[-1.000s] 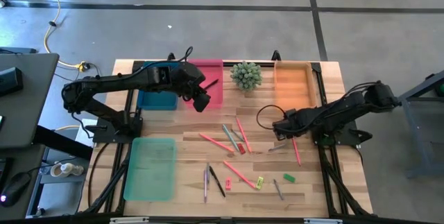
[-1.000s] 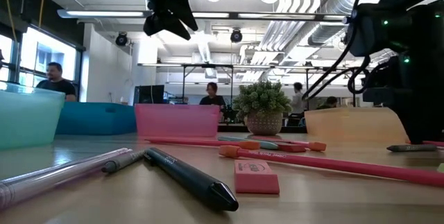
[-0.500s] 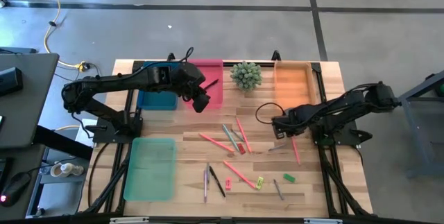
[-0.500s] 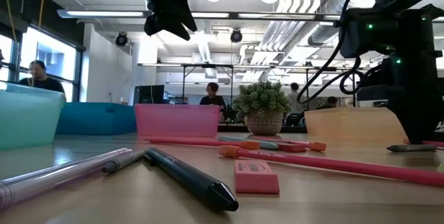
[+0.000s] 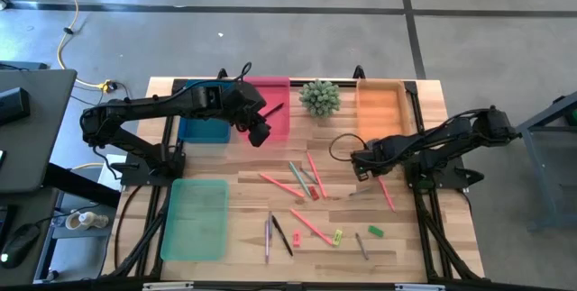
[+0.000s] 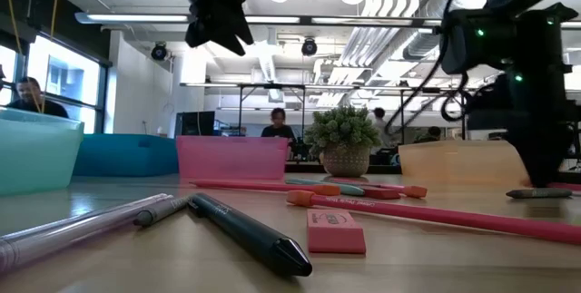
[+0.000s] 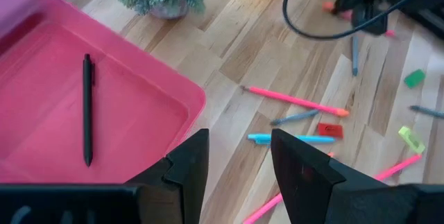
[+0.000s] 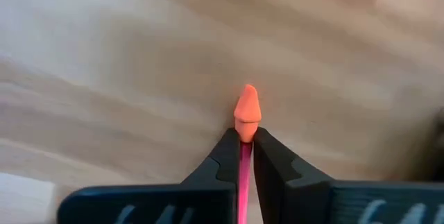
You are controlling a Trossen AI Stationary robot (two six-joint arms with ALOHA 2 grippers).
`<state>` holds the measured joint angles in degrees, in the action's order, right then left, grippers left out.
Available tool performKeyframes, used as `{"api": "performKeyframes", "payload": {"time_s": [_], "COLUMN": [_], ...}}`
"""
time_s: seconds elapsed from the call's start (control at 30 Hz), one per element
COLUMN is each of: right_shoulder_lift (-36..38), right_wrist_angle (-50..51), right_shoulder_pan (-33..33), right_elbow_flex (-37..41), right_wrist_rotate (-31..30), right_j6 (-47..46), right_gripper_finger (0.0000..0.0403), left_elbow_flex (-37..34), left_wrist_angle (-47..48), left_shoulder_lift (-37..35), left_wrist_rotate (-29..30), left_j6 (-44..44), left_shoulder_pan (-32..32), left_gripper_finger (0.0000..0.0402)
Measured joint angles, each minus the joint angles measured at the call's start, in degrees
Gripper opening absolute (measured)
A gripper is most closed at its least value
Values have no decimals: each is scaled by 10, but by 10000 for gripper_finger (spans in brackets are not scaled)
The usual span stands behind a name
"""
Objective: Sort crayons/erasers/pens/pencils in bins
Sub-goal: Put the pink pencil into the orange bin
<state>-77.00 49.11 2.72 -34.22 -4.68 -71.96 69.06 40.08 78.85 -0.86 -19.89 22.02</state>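
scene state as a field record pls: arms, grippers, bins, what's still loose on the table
left gripper: open, empty, above the pink bin's near edge
right gripper: shut on pink pencil, low over table
pink bin: one black pen
teal bin: contents hidden by arm
orange bin: looks empty
green bin: looks empty
loose: pencils, pens, erasers mid-table
plant: between pink and orange bins

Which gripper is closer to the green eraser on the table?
The right gripper, shut on a pink pencil, is closer to the green eraser. The left gripper hovers open, farther away, by the pink bin.
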Motion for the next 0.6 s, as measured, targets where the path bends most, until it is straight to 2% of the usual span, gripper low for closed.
{"api": "performKeyframes", "payload": {"time_s": [0.27,0.6], "right_shoulder_lift": [1,2], "right_wrist_angle": [-3,13], "right_shoulder_pan": [0,-7], "right_elbow_flex": [-50,-118], "right_wrist_rotate": [-30,-101], "right_j6": [12,18], "right_gripper_finger": [5,5], "left_elbow_flex": [0,0], "left_wrist_angle": [13,13], "left_shoulder_lift": [0,0], "left_wrist_rotate": [-1,-2], "left_j6": [56,114], "left_shoulder_pan": [24,74], "left_gripper_finger": [142,142]}}
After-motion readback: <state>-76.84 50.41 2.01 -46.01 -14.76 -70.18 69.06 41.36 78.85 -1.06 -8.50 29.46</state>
